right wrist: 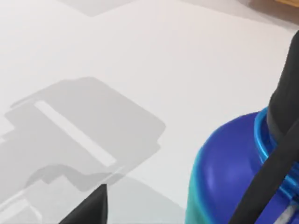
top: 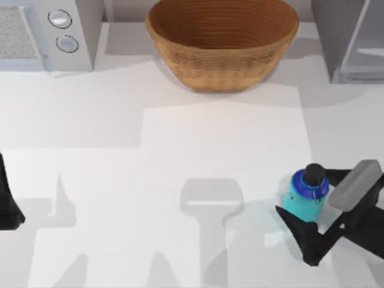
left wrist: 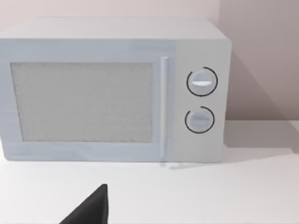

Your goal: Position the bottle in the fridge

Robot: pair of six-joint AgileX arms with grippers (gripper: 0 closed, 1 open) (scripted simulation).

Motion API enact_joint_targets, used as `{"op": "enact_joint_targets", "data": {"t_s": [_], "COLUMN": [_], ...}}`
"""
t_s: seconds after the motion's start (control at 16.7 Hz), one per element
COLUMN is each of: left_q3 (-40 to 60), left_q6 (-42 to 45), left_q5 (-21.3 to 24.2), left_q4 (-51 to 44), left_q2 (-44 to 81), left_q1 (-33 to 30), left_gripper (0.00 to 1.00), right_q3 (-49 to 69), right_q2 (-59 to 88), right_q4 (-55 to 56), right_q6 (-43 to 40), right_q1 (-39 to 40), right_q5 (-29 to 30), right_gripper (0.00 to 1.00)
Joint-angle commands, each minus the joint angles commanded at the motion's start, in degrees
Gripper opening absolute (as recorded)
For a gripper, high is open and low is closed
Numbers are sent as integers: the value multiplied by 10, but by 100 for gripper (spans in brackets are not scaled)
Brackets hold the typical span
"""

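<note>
Bottle (top: 305, 193): cyan, blue-shouldered, black-capped, standing upright on the white surface (top: 180, 156) near its right front, well apart from the fridge. Left arm: sitting parked at the left edge; its jaws' state cannot be told. Microwave (top: 42, 33): occupying the back left corner. Basket (top: 222, 42): resting at back centre. Right gripper (top: 307, 207): reaching around the bottle, jaws spread on either side of it. Fridge (top: 354, 39): standing at the back right corner.
</note>
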Motion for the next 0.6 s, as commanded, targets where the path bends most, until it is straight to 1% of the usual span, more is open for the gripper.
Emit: {"op": "enact_joint_targets", "data": {"t_s": [0.24,0.6], "left_q3": [0,0], "left_q6": [0,0], "left_q5": [0,0], "left_q4": [0,0], "left_q2": [0,0], "left_q1": [0,0], "left_gripper": [100,100], "right_q3": [2,2], "right_q2": [3,3], "right_q4": [1,1], "right_q6": [1,1], "right_q1": [2,2], "right_q5": [2,2], "right_gripper": [100,55]}}
